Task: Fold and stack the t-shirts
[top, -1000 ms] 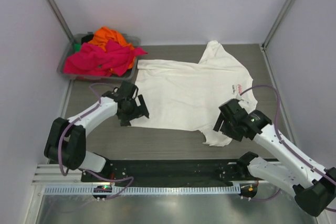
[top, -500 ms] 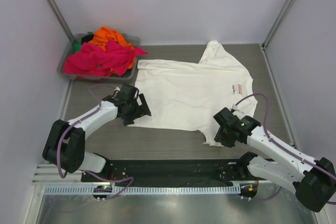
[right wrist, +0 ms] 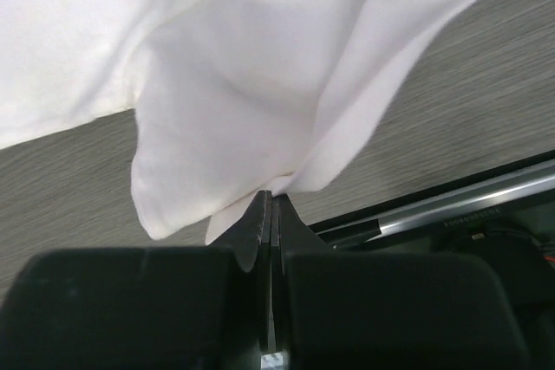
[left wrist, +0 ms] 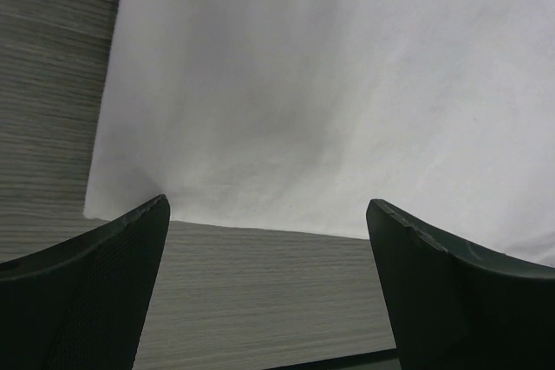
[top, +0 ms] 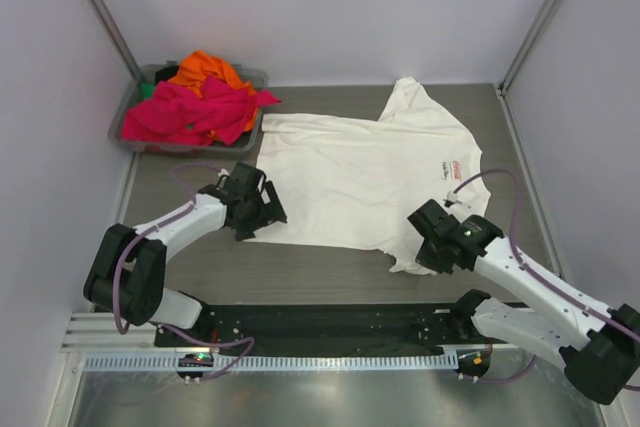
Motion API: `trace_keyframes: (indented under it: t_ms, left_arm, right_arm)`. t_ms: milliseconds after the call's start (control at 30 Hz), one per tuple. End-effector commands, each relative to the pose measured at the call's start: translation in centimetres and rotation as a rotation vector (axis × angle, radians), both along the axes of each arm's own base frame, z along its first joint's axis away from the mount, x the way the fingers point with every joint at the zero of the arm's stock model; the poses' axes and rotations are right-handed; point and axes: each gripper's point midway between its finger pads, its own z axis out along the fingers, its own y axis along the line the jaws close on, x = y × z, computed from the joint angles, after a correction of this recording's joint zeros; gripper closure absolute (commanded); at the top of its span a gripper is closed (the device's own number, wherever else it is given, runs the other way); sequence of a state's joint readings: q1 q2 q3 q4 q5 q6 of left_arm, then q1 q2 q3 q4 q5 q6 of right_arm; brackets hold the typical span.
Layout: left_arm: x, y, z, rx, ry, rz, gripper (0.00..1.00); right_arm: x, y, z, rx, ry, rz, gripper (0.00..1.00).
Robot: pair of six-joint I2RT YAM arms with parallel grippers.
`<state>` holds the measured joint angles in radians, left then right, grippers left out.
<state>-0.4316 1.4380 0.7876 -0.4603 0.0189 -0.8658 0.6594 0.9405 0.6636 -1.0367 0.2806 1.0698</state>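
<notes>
A cream-white t-shirt (top: 360,172) lies spread flat on the table, with a small red chest logo (top: 452,167) near its right side. My left gripper (top: 262,209) is open at the shirt's near-left hem corner. In the left wrist view its fingers (left wrist: 104,283) straddle bare table, with the hem of the t-shirt (left wrist: 329,84) just beyond their tips. My right gripper (top: 422,245) is shut on the near sleeve. In the right wrist view the cloth (right wrist: 260,84) bunches up from the pinched jaw tips (right wrist: 271,195). More t-shirts, hot pink (top: 190,112) and orange (top: 205,69), are piled at the back left.
A grey plastic bin (top: 131,105) in the back left corner holds the pink and orange pile. White walls close in the table on three sides. A black rail (top: 330,322) with the arm bases runs along the near edge.
My right gripper has closed on the near sleeve and drawn it slightly inward. My left gripper has edged toward the hem corner and stayed open.
</notes>
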Motion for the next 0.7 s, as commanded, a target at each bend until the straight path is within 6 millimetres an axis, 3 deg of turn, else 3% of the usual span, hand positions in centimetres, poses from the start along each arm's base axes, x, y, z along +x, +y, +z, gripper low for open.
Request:
trace_keyframes:
  t_ms: [0,67,267,500,667]
  left_arm:
    - [0.4,1.4,0.9,0.039,-0.067,0.068,0.05]
    - [0.1,2.1,1.3,0.045,-0.09,0.094,0.05]
    - [-0.1,3.2,1.2,0.056,-0.117,0.156,0.14]
    - [-0.6,3.3,-0.8,0.077,-0.054,0.186,0.27]
    - [-2.0,5.4,-1.3,0.165,-0.018,0.241,0.28]
  right_arm:
    - [0.6,-2.3,5.0,-0.036,-0.138,-0.077,0.99]
    - [0.7,-3.0,7.4,-0.008,-0.216,-0.109,0.99]
    - [-1.3,-4.3,8.5,0.023,-0.226,-0.134,0.99]
    - [-1.8,-5.8,10.2,0.027,-0.291,-0.175,0.99]
    - [-2.2,-7.6,12.5,0.041,-0.377,-0.248,0.99]
